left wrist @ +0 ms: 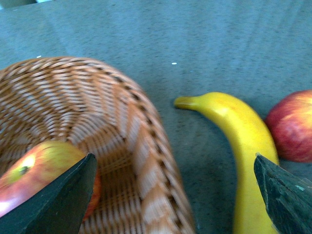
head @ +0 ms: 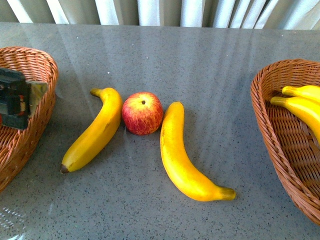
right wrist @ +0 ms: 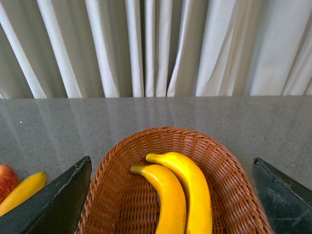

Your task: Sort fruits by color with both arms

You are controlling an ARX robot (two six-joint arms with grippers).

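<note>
One red apple (head: 142,113) lies on the grey table between two yellow bananas (head: 95,132) (head: 182,157). A second apple (left wrist: 39,168) rests inside the left wicker basket (left wrist: 146,161). My left gripper (left wrist: 173,158) is open above that basket's right rim, one finger (left wrist: 58,204) over the apple in the basket, the other (left wrist: 287,195) over the table banana (left wrist: 243,131). In the right basket (right wrist: 219,161) two bananas (right wrist: 168,195) (right wrist: 195,185) lie side by side. My right gripper (right wrist: 171,159) hangs open above them, holding nothing.
The left arm (head: 15,100) shows over the left basket (head: 45,70) in the front view. The right basket (head: 270,115) stands at the table's right edge. White curtains (right wrist: 156,44) hang behind the table's far edge.
</note>
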